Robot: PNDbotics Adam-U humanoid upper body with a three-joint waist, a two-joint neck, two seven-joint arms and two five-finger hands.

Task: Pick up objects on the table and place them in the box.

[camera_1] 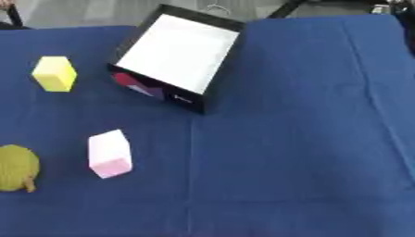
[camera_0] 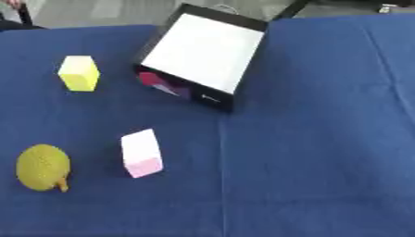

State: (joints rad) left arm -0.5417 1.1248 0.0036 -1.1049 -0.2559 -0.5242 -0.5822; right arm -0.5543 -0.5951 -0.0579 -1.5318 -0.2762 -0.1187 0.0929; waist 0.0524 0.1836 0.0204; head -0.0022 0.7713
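Blue tablecloth (camera_0: pixel 308 152) under box (camera_0: pixel 203 53), yellow block (camera_0: pixel 78 73), pink block (camera_0: pixel 142 153).

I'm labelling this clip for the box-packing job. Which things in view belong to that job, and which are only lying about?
Job:
- yellow block
- pink block
- yellow-green bumpy fruit
- box, white inside, black walls, nothing in it

Lying about:
- blue tablecloth, only the work surface
- dark objects beyond the table's far edge, not identifiable

Neither hand is in view.
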